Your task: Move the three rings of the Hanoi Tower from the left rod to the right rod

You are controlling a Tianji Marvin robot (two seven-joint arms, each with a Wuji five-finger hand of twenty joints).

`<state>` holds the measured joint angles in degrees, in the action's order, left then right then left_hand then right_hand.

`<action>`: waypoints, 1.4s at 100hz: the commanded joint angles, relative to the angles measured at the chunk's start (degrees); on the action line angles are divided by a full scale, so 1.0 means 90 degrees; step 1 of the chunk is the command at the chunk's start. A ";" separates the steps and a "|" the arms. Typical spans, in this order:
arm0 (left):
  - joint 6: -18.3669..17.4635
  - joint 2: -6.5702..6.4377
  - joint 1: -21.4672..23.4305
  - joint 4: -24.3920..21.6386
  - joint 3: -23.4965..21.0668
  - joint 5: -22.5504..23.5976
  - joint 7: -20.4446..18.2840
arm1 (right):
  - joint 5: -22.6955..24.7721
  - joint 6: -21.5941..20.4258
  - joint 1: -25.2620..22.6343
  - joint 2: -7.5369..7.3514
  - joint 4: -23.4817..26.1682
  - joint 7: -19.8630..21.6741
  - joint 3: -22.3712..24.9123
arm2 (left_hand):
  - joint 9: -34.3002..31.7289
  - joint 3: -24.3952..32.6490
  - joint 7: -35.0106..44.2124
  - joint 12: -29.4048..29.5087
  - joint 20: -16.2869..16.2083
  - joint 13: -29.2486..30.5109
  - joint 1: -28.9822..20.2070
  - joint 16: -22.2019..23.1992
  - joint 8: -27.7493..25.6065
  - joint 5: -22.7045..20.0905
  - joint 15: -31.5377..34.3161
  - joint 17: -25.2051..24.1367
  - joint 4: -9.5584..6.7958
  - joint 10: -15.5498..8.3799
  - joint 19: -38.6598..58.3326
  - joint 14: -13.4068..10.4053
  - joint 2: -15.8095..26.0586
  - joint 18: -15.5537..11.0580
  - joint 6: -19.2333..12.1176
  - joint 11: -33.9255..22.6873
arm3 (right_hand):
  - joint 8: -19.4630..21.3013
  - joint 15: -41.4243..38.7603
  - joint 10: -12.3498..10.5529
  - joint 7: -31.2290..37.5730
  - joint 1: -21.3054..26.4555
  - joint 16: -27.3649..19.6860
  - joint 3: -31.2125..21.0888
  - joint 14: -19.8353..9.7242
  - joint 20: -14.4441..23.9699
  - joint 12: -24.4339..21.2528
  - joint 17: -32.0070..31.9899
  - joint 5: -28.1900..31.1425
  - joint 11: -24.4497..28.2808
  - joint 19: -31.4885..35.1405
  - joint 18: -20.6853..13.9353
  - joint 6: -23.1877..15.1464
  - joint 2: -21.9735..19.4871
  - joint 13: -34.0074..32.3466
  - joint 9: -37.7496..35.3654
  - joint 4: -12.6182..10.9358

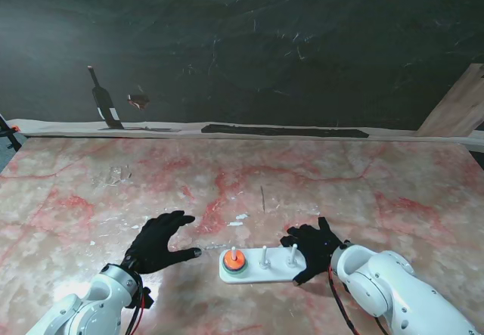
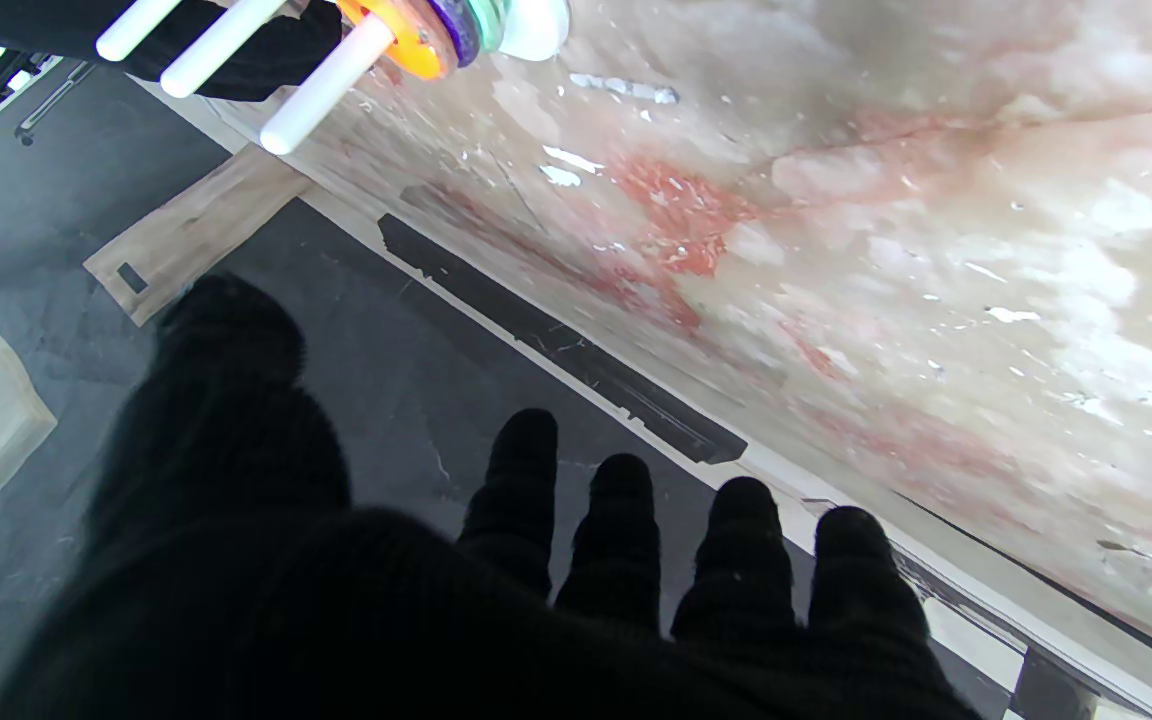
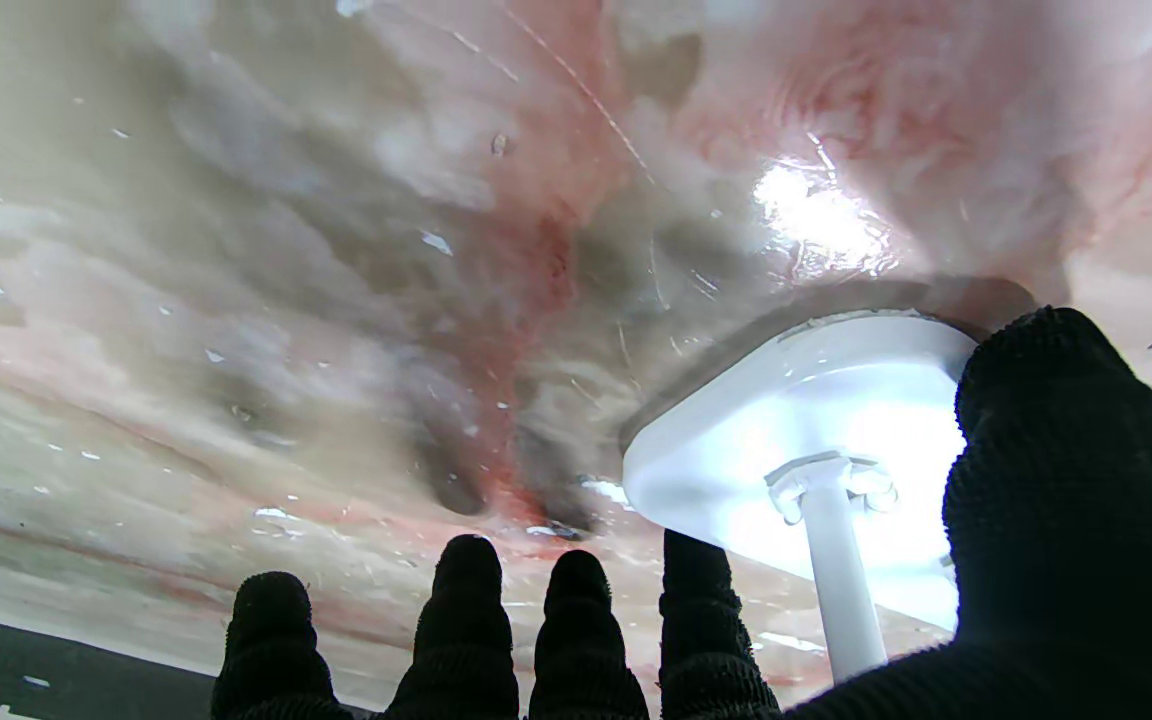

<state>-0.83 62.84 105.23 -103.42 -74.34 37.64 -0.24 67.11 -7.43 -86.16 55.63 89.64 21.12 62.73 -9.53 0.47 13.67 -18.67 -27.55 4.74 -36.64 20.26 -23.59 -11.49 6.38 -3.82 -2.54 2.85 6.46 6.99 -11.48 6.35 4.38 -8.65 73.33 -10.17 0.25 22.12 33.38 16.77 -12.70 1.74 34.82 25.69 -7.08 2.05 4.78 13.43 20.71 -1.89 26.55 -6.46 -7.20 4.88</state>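
The white tower base (image 1: 261, 272) sits near the table's (image 1: 363, 184) near edge, between the two black-gloved hands, with wide bare marble beyond it out to the far edge and the dark backdrop (image 1: 302, 40). All three rings (image 1: 234, 262) are stacked on the left rod (image 1: 234, 253), orange on top; the middle rod (image 1: 265, 255) and right rod (image 1: 292, 254) stand bare. The left hand (image 1: 157, 243) rests just left of the base, fingers spread and holding nothing, with open table on its left and far sides. The right hand (image 1: 314, 247) lies against the base's right end, fingers splayed, thumb on the near side, gripping nothing.

The left wrist view shows the ring colours (image 2: 441, 30): orange, purple, then green, and the fingers (image 2: 526, 500) extended apart. The right wrist view shows the thumb (image 3: 1056, 450) close beside the right rod's foot (image 3: 831, 480).
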 commanded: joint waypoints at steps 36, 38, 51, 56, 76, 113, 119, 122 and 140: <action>-0.0027 -0.0011 0.0066 -0.0044 -0.0042 0.0012 0.0019 | -0.0154 0.0177 -0.0684 0.0159 0.0288 -0.0088 0.0444 | 0.0065 -0.0085 -0.0119 0.0012 0.0061 -0.0208 0.0132 -0.0007 -0.0018 0.0188 -0.0091 -0.0004 -0.0085 0.0155 -0.0067 -0.0043 0.0000 -0.0026 -0.0081 0.0138 | -0.4500 0.0365 0.0160 -0.2685 -0.0712 -0.0154 -0.1741 0.0039 0.0008 -0.0413 -0.0045 0.0628 -0.0391 -0.0027 0.0096 -0.0041 -0.0211 0.0118 -0.0037 -0.0271; -0.0028 -0.0012 0.0067 -0.0045 -0.0043 0.0013 0.0016 | -0.0186 0.0173 -0.0724 0.0167 0.0325 -0.0115 0.0492 | 0.0066 -0.0086 -0.0120 0.0012 0.0061 -0.0209 0.0134 -0.0007 -0.0017 0.0192 -0.0091 -0.0004 -0.0085 0.0160 -0.0067 -0.0049 -0.0007 -0.0023 -0.0077 0.0139 | -0.4528 0.0359 0.0152 -0.2690 -0.0757 -0.0152 -0.1734 0.0040 0.0009 -0.0417 -0.0045 0.0623 -0.0389 -0.0025 0.0098 -0.0031 -0.0215 0.0110 -0.0041 -0.0267; -0.0030 -0.0015 0.0070 -0.0049 -0.0049 0.0002 -0.0009 | -0.0384 0.0130 -0.0940 0.0205 0.0575 -0.0208 0.0755 | 0.0065 -0.0086 -0.0123 0.0012 0.0063 -0.0212 0.0139 -0.0009 -0.0016 0.0195 -0.0094 -0.0006 -0.0084 0.0162 -0.0069 -0.0046 -0.0021 -0.0024 -0.0079 0.0139 | -0.5016 0.0288 0.0131 -0.2678 -0.0963 -0.0139 -0.1895 0.0061 0.0045 -0.0553 -0.0060 0.0664 -0.0346 0.0012 0.0124 -0.0132 -0.0025 0.0106 -0.0062 -0.0236; -0.0031 -0.0017 0.0072 -0.0053 -0.0052 -0.0002 -0.0022 | -0.0397 0.0118 -0.1006 0.0212 0.0680 -0.0186 0.0832 | 0.0064 -0.0087 -0.0125 0.0012 0.0065 -0.0212 0.0142 -0.0010 -0.0015 0.0197 -0.0096 -0.0007 -0.0084 0.0169 -0.0072 -0.0046 -0.0028 -0.0018 -0.0074 0.0138 | -0.5028 0.0291 0.0146 -0.2659 -0.1006 -0.0145 -0.1911 0.0070 0.0050 -0.0573 -0.0063 0.0665 -0.0343 0.0016 0.0141 -0.0173 0.0062 0.0108 -0.0068 -0.0235; -0.0027 -0.0021 0.0075 -0.0063 -0.0060 -0.0012 -0.0052 | -0.0375 0.0177 -0.1257 0.0234 0.1060 -0.0087 0.1088 | 0.0068 -0.0085 -0.0132 0.0013 0.0074 -0.0213 0.0150 -0.0011 -0.0013 0.0190 -0.0100 -0.0005 -0.0084 0.0172 -0.0078 -0.0052 -0.0037 -0.0018 -0.0075 0.0142 | -0.5050 0.0419 0.0214 -0.2593 -0.1319 -0.0243 -0.2343 0.0124 0.0063 -0.0841 -0.0074 0.0650 -0.0402 0.0026 0.0177 -0.0096 0.0542 0.0132 -0.0075 -0.0202; -0.0044 -0.0022 0.0108 -0.0086 -0.0095 -0.0020 -0.0059 | -0.0504 0.0644 -0.2658 0.0399 0.2575 -0.0189 0.2419 | 0.0041 -0.0083 -0.0148 0.0001 0.0087 -0.0210 0.0156 -0.0012 -0.0010 0.0186 -0.0100 -0.0005 -0.0082 0.0180 -0.0085 -0.0063 -0.0068 -0.0010 -0.0077 0.0109 | -0.4173 0.0540 0.0182 -0.2281 -0.1283 -0.0335 -0.2443 0.0187 0.0149 -0.1250 -0.0104 0.0551 -0.0246 0.0271 0.0161 -0.0114 0.0620 -0.0011 -0.0143 -0.0142; -0.0053 -0.0025 0.0112 -0.0091 -0.0098 -0.0013 -0.0069 | -0.0650 0.0742 -0.2928 0.0445 0.2838 -0.0345 0.2629 | 0.0029 -0.0084 -0.0150 -0.0011 0.0092 -0.0209 0.0153 -0.0013 -0.0010 0.0182 -0.0101 -0.0005 -0.0082 0.0192 -0.0089 -0.0066 -0.0084 -0.0009 -0.0070 0.0084 | -0.3878 0.0565 0.0135 -0.2160 -0.1217 -0.0344 -0.2414 0.0212 0.0144 -0.1274 -0.0102 0.0558 -0.0065 0.0353 0.0161 -0.0150 0.0595 -0.0065 -0.0205 -0.0152; -0.0061 -0.0027 0.0112 -0.0092 -0.0097 -0.0007 -0.0078 | -0.0745 0.0791 -0.3050 0.0469 0.2951 -0.0448 0.2716 | 0.0021 -0.0084 -0.0155 -0.0020 0.0094 -0.0207 0.0154 -0.0013 -0.0009 0.0191 -0.0099 -0.0004 -0.0083 0.0180 -0.0090 -0.0074 -0.0092 -0.0010 -0.0073 0.0065 | -0.3720 0.0596 0.0101 -0.1985 -0.1148 -0.0358 -0.2377 0.0223 0.0129 -0.1286 -0.0096 0.0603 0.0128 0.0416 0.0159 -0.0178 0.0565 -0.0137 -0.0249 -0.0142; -0.0113 -0.0051 0.0036 -0.0050 -0.0017 -0.0004 -0.0182 | -0.1517 0.1197 -0.3548 0.0640 0.3475 -0.1233 0.2980 | -0.0048 -0.0089 -0.0173 -0.0118 0.0111 -0.0193 0.0163 -0.0009 -0.0003 0.0214 -0.0083 -0.0001 -0.0091 0.0196 -0.0100 -0.0072 -0.0218 0.0002 -0.0031 -0.0096 | -0.3972 0.0622 0.0004 -0.1455 -0.0528 -0.0381 -0.1960 0.0301 -0.0319 -0.1577 -0.0092 0.1133 0.1386 0.1158 0.0169 -0.0261 0.0105 -0.0735 -0.0864 -0.0157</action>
<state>-1.52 62.61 105.80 -103.92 -75.04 37.72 -1.37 53.19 1.53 -117.59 60.57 119.66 12.06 90.23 -9.53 0.47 13.61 -19.01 -26.99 4.74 -36.63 20.26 -23.59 -11.49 6.38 -3.83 -2.54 2.85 6.43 6.99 -11.53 6.37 4.38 -8.65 38.31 -5.14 0.97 8.22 26.47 14.02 -31.85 4.05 33.32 12.35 -7.27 10.93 15.25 21.78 21.45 -2.96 29.10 -11.20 -13.57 3.92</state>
